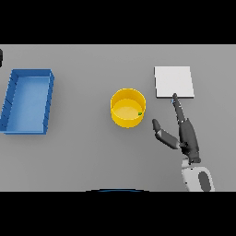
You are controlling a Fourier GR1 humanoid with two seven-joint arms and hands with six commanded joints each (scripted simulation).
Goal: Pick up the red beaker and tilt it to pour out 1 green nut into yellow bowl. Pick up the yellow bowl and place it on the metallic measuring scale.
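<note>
The yellow bowl [127,108] stands upright near the middle of the table, with a small green nut [140,113] inside by its right wall. To its right lies the flat pale metallic scale [173,82]. My right hand [186,136] hovers between them, just right of the bowl and apart from it. Its fingers are straight and point up toward the scale's front edge, with the thumb spread toward the bowl; nothing is held. No red beaker shows in the head view. My left hand is almost out of sight.
A blue rectangular bin [27,100] sits at the left side of the table. A bit of my left hand shows at the far left edge.
</note>
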